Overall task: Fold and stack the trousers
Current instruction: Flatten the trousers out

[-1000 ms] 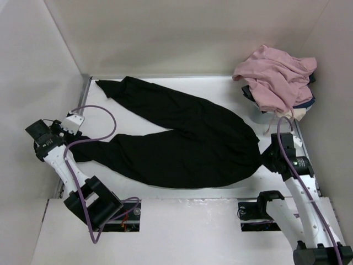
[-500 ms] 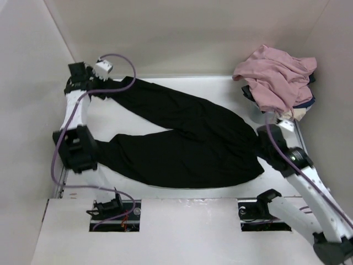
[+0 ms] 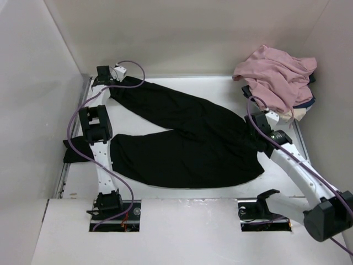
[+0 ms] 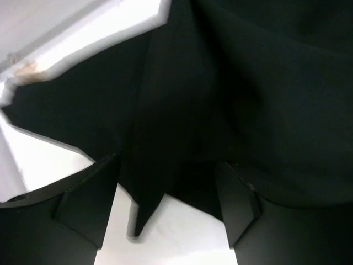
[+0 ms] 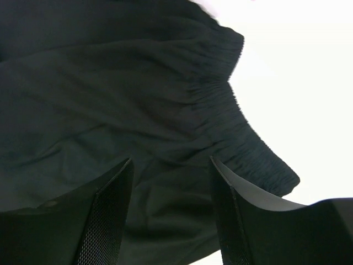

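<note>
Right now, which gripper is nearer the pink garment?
Right. The right gripper is at the trousers' waistband near the pink garment; the left gripper is far off at a leg end.

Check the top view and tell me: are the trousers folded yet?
No, the trousers lie spread flat on the table, with both legs stretched out apart toward the left.

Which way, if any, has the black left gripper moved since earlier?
Yes. The left gripper went away from its base, to the white table's far left corner.
</note>
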Available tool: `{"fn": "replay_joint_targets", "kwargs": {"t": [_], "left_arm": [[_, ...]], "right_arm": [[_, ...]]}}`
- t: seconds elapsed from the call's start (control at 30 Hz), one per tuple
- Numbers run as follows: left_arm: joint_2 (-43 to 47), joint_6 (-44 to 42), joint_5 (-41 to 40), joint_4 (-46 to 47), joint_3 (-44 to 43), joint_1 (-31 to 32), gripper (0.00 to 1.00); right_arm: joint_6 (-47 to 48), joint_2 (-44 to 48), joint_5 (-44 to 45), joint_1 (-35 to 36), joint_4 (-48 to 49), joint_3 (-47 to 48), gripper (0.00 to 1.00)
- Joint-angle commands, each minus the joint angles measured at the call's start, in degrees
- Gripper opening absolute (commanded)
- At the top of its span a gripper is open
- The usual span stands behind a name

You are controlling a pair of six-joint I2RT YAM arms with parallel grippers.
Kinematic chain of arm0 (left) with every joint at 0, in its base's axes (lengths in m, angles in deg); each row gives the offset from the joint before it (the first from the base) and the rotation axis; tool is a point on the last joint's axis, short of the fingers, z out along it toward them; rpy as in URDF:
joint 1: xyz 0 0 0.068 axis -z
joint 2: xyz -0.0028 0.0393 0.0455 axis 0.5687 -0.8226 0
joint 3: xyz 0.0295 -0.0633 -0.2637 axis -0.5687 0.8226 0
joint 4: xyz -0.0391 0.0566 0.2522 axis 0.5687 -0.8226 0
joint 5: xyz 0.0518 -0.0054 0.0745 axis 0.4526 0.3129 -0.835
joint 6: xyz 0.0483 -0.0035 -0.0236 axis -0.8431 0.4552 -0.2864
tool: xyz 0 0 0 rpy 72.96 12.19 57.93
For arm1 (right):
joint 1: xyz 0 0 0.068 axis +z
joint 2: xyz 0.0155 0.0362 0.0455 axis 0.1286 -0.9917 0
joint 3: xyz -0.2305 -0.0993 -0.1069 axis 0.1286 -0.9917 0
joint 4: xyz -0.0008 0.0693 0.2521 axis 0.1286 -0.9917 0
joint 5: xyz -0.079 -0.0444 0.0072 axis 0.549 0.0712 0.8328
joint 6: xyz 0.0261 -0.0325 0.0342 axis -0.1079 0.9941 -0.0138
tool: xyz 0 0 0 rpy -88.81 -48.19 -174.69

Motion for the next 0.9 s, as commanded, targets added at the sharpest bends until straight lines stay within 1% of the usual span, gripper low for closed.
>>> {"fn": "replay_joint_targets", "kwargs": {"t": [0.0,0.07,0.1,0.17,0.23,0.3,0.37,0.43,0.53,0.6,0.67,0.7,0.73,0.77,0.87], "left_arm": [[-3.0,-2.6,-3.4,-1.1,-7.2,0.1,0.68],[-5.3,-4.4,-4.5,-1.7,-8.7,0.3,0.65],[-6.3,-5.6,-5.0,-1.9,-9.0,0.4,0.60],[-7.2,-7.6,-5.2,-2.8,-8.8,0.5,0.46],[-7.2,-8.7,-5.2,-4.1,-7.9,0.5,0.27],[-5.8,-9.8,-5.8,-5.7,-5.8,0.1,0.13],[-2.9,-10.9,-7.4,-7.1,-2.1,-1.4,0.06],[1.6,-10.9,-8.3,-7.5,2.9,-4.2,0.03],[9.1,-11.3,-7.5,-8.8,11.7,-8.5,0.02],[13.3,-13.6,-7.5,-9.4,16.8,-9.9,0.03],[17.6,-16.1,-7.3,-9.6,21.9,-10.3,0.07],[20.0,-16.6,-6.4,-9.0,24.2,-10.2,0.13],[22.0,-16.6,-5.2,-8.7,25.4,-10.1,0.21],[23.9,-16.2,-3.9,-9.2,25.8,-10.1,0.27],[27.7,-14.1,-1.7,-11.1,23.6,-9.8,0.43]], "right_arm": [[-2.4,-3.7,-1.5,-2.3,-1.4,2.7,0.61],[-1.2,-6.6,-1.9,-2.1,-2.0,3.2,0.62],[-0.7,-8.3,-2.2,-1.6,-2.2,3.5,0.63],[-0.4,-11.6,-3.3,-0.2,-3.1,4.2,0.65],[-0.4,-14.1,-4.2,0.2,-3.3,4.5,0.67],[-0.6,-15.2,-4.5,0.2,-2.5,4.5,0.67],[-0.2,-15.4,-4.4,0.2,-1.1,4.5,0.65],[0.6,-15.4,-4.2,-0.2,0.0,4.6,0.63],[1.8,-15.3,-3.8,-1.6,1.0,4.2,0.60],[2.5,-15.0,-3.6,-2.2,1.5,3.9,0.59],[4.5,-14.6,-2.8,-2.5,1.9,4.3,0.57],[5.5,-14.5,-2.3,-2.4,2.1,5.3,0.57],[7.0,-14.6,-1.8,-2.3,2.2,6.8,0.57],[9.2,-15.1,-1.3,-2.0,3.1,8.8,0.57],[17.5,-19.7,-2.8,-0.1,6.0,17.2,0.58]]}}
